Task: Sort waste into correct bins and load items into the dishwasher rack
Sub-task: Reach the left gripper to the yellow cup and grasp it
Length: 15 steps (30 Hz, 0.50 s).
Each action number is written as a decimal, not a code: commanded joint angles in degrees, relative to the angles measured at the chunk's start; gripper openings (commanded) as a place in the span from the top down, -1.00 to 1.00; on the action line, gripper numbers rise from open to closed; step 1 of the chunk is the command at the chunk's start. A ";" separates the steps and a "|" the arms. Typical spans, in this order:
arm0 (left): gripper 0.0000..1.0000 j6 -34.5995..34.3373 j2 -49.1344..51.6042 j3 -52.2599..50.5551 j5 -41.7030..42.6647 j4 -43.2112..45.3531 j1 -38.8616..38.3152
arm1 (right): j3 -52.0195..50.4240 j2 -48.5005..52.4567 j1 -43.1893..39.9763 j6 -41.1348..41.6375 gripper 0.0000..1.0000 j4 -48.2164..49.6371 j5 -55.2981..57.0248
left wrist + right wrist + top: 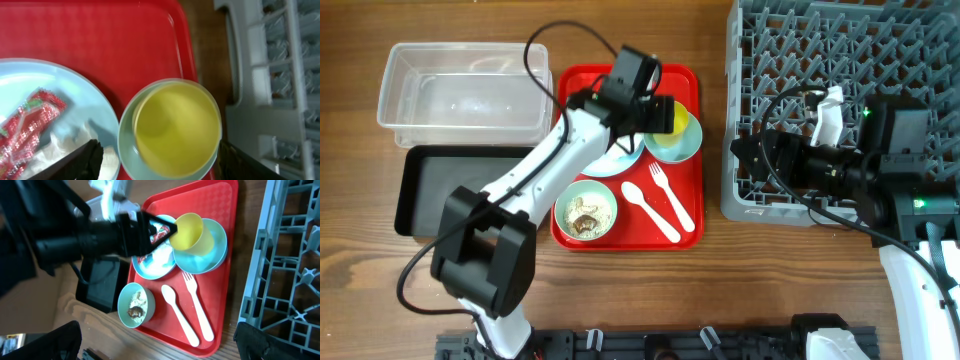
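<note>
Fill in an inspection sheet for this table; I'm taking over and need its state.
Surface: wooden table.
Job's things: yellow cup in small blue bowl; red wrapper and tissue on plate; food scraps in green bowl; fork, spoon on red tray; clear tub, black tray, dishwasher rack alongside.
Clutter: nothing seen.
Hands: left hand open around cup; right hand open over rack edge.
Cables: black cable loops over tub.
Surroundings: nothing seen.

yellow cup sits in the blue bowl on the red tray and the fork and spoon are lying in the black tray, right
Not quite. The fork and spoon lie on the red tray, not in the black tray, as the overhead view shows. The yellow cup does sit in the blue bowl on that red tray.
</note>
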 commanded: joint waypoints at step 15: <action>0.10 1.40 6.78 4.04 -0.85 -4.46 0.28 | 1.11 0.11 -0.13 0.74 -0.99 0.81 0.57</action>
